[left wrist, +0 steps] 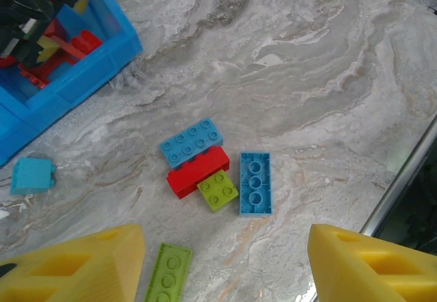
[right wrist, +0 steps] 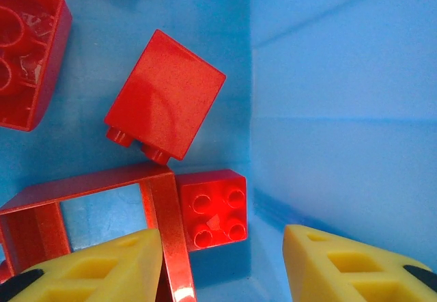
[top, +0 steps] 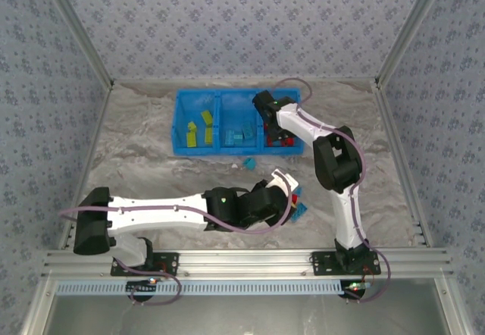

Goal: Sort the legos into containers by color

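ok so here's where I'm at: my right gripper [right wrist: 222, 247] is reaching down into the right compartment [right wrist: 341, 76] of the blue bin [top: 227, 151], which sits at the far middle of the table [top: 136, 145]. Its fingers [right wrist: 89, 271] are spread apart with nothing pinched. Below it are the reds: a little red 2x2 [right wrist: 215, 210] sits studs-up close to the bin wall, touching the red square frame [right wrist: 167, 227]. There's also a red block [right wrist: 165, 104] tipped on its side and another red one [right wrist: 27, 63] flipped hollow-side up. From the top view, the left compartment [top: 193, 106] has the yellow-green bricks [top: 198, 129] and the middle compartment [top: 236, 108] has the light blue ones [top: 241, 133]. My left gripper [left wrist: 225, 247] hangs over the near right part of the table, jaws wide apart and holding zilch. Under it is a small huddle: a light blue 2x4 [left wrist: 192, 142] touching a red brick [left wrist: 198, 171], a yellow-green 2x2 [left wrist: 218, 190] against that red, and a light blue upside-down brick [left wrist: 255, 183] right beside the 2x2. A yellow-green flat plate [left wrist: 168, 272] lies next to one of my fingers, and a lone light blue brick [left wrist: 32, 176] sits on the table just near of the bin.
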